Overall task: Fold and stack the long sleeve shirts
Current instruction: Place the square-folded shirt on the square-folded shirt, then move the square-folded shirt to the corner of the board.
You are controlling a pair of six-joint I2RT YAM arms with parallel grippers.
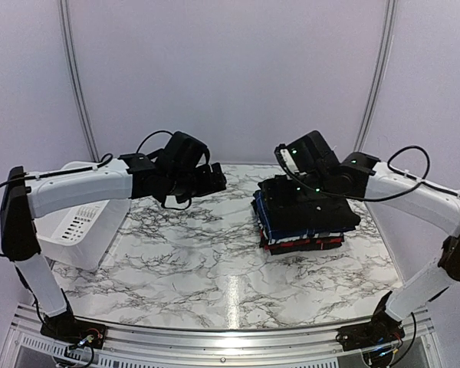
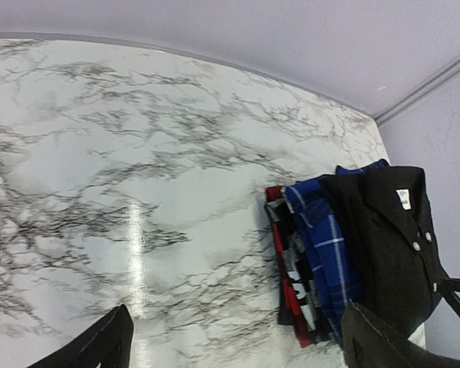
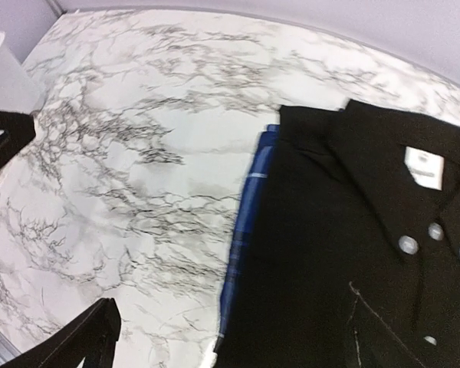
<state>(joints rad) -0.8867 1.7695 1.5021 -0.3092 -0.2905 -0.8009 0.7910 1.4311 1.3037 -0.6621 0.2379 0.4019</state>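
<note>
The marble-patterned table carries all items. On its right half, the folded long sleeve shirts are stacked in one pile. The black shirt is laid on top with its collar and buttons facing up. The blue-and-white plaid shirt is located directly beneath it. The red plaid shirt and the black-and-white plaid shirt are found lower in the pile; their order cannot be determined.

A white plastic basket is placed at the left edge, under the left arm.

The left gripper is suspended above the table, apart from the pile, with its fingers spread wide and nothing between them. The right gripper is positioned over the pile's far left part, released, with no cloth grasped.
</note>
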